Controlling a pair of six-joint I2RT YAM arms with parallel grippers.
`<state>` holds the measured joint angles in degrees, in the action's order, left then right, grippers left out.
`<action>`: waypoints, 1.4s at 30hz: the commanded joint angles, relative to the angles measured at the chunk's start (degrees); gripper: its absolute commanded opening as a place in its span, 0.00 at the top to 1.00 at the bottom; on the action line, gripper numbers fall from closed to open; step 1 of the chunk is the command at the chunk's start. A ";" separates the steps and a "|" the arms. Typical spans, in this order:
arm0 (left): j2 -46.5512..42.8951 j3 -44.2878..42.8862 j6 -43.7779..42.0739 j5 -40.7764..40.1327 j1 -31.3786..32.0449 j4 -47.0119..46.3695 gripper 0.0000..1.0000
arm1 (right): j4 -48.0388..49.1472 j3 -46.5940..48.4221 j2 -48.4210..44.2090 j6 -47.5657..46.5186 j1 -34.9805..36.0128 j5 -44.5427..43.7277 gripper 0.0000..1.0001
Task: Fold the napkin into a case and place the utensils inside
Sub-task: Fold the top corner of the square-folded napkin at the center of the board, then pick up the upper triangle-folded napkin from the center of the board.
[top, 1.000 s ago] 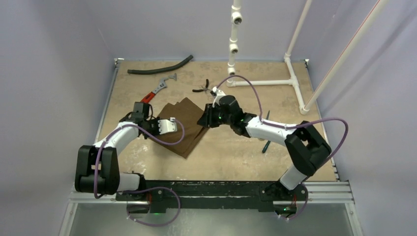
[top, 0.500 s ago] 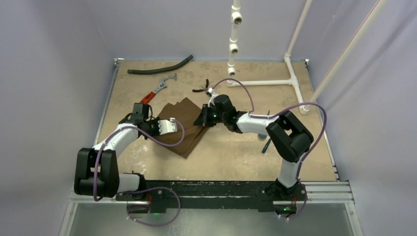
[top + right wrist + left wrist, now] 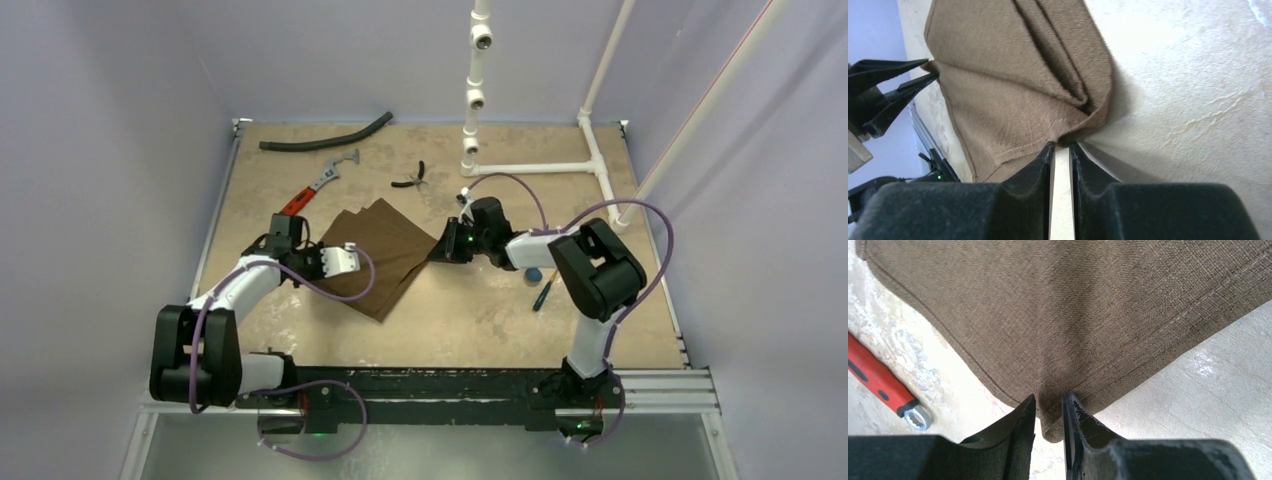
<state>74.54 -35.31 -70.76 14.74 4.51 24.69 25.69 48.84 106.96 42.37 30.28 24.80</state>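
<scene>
Nearest the arm bases, the utensils [image 3: 541, 296] lie on the bare desk [image 3: 470, 310] well out to the right of the right fingers [image 3: 441, 250], half tucked beside that arm's own forearm: a blue-bowled spoon [image 3: 535, 273] and, just nearer, something dark and slim (too small to say what kind). The napkin [image 3: 385, 255], dark brown and folded in layers, lies flat on the desk and spans the whole stretch from the left fingers [image 3: 343, 258] to the right fingers. Just beyond the left fingers, past the napkin's far-left edge, lies a red-handled wrench [image 3: 318, 183]. Small black pliers [image 3: 410, 180] lie beyond the right fingers, apart from the cloth. Farther back, a black hose [image 3: 325, 137] runs along the desk's far edge, and a white pipe frame [image 3: 530, 168] stands at the far right. In the left wrist view the left fingers are close together, clamped on a hemmed corner of the napkin, which puckers where it runs between them. The right fingers stand almost together with only a sliver of desk showing between them. The napkin's opposite edge is gathered into their tips, its creases converging there as if pinched.
</scene>
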 commanded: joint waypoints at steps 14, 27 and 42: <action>-0.89 -13.35 -13.88 10.78 -4.46 20.25 0.56 | -1.42 3.81 -10.27 -20.08 20.08 -12.80 0.54; 2.00 -12.90 -23.70 18.94 -14.40 25.64 0.39 | 18.44 -6.35 -12.05 -48.14 41.47 -34.28 0.27; -3.79 0.21 -42.91 17.99 -12.32 15.79 0.40 | 11.20 0.05 -0.46 -44.58 39.82 -31.36 0.31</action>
<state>71.50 -36.45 -105.67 30.11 -9.30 43.97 38.52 46.41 106.91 -4.56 71.59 -6.79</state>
